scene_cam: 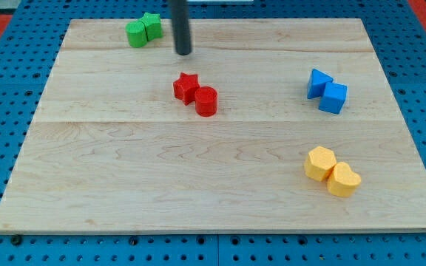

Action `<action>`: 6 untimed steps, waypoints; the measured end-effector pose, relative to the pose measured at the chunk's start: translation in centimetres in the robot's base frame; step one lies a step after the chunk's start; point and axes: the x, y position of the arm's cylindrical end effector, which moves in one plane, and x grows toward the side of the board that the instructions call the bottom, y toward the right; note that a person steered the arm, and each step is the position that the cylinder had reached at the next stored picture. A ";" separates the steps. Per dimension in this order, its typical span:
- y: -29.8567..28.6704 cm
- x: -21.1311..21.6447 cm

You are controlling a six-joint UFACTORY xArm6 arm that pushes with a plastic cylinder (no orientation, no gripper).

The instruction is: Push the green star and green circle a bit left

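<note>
The green circle (136, 34) and the green star (152, 26) sit touching each other near the view's top left of the wooden board (124, 177). The star is to the right of the circle and slightly higher. My tip (184, 53) is the lower end of a dark rod coming down from the view's top edge. It stands a short way to the right of the green star and a little below it, not touching either green block.
A red star (186, 86) and a red cylinder (206, 101) touch just below my tip. Two blue blocks (327, 91) sit at the view's right. Two yellow blocks (332, 172) sit at the lower right. A blue pegboard (6, 89) surrounds the board.
</note>
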 end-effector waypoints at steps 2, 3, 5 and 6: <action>2.6 -7.8; -0.3 -8.1; -9.6 -7.1; -9.3 -4.4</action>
